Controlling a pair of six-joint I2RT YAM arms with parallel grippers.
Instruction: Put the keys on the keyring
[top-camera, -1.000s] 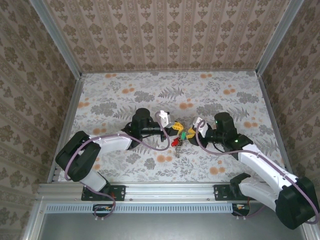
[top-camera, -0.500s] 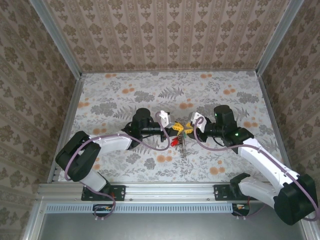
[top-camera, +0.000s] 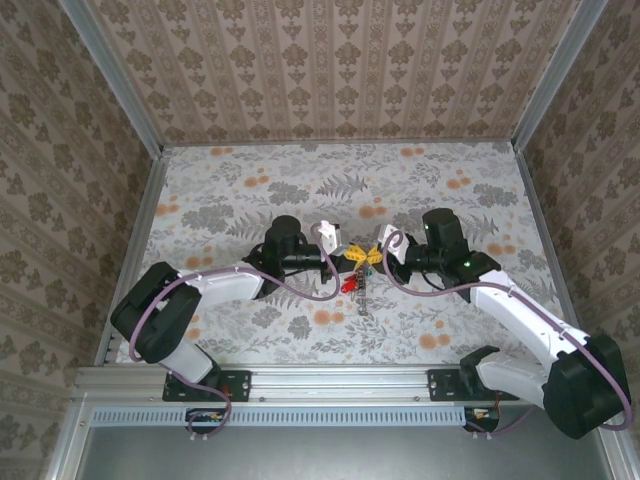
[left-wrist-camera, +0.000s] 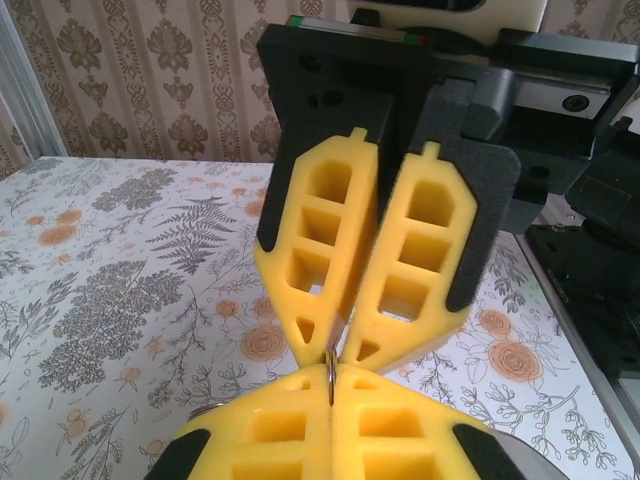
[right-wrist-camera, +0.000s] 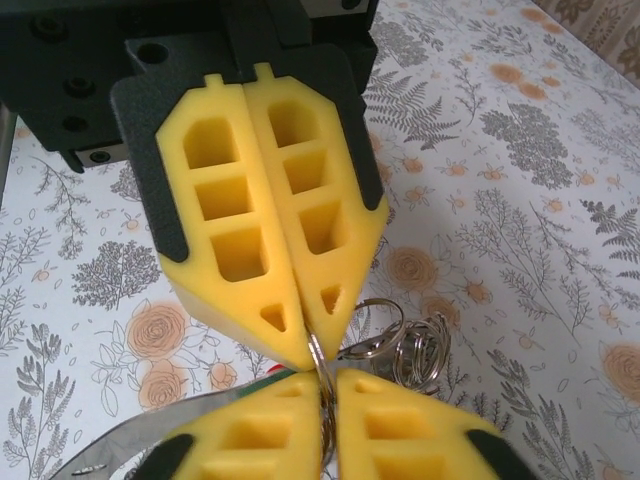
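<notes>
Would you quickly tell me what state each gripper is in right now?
Left gripper: jaws closed, pinching the keyring.
Right gripper: jaws closed on the same keyring.

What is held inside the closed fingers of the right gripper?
A thin edge of the keyring shows between the tips of the right gripper, which meets the left gripper there. Small rings lie beside. The yellow fingers cover the rest of the ring.

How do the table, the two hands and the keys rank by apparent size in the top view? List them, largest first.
1. Table
2. Left hand and right hand: they look alike, so unranked
3. Keys, smallest
</notes>
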